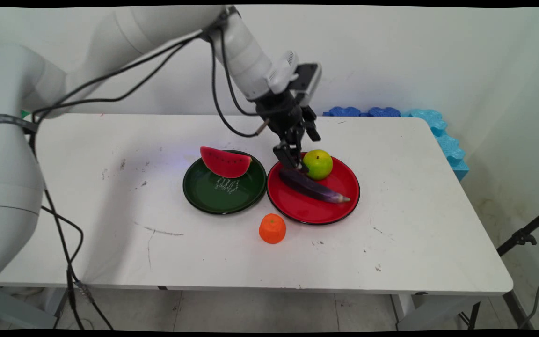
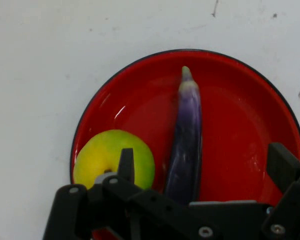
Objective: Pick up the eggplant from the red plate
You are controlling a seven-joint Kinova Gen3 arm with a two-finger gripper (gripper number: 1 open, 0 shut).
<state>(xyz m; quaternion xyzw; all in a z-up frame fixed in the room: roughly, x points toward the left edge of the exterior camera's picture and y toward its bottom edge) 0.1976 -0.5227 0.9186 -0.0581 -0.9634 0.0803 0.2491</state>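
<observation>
My gripper [image 1: 297, 154] hangs low over the back of a red plate [image 1: 330, 213] and is open. A purple eggplant [image 1: 311, 187] lies flat on the plate. In the hand view the eggplant [image 2: 186, 145] runs up between the two spread fingers [image 2: 126, 162], its thick end under the gripper [image 2: 201, 152]. A yellow-green apple [image 1: 318, 164] sits on the same plate, just beside one finger; in the hand view the apple [image 2: 107, 160] is at the lower left, partly behind that finger. The fingers touch neither fruit as far as I can see.
A dark green plate [image 1: 222, 194] with a watermelon slice [image 1: 225, 161] on its back rim stands left of the red plate. An orange fruit [image 1: 272, 228] sits on the table in front, between the plates. Blue foam pieces [image 1: 442, 135] line the table's far right edge.
</observation>
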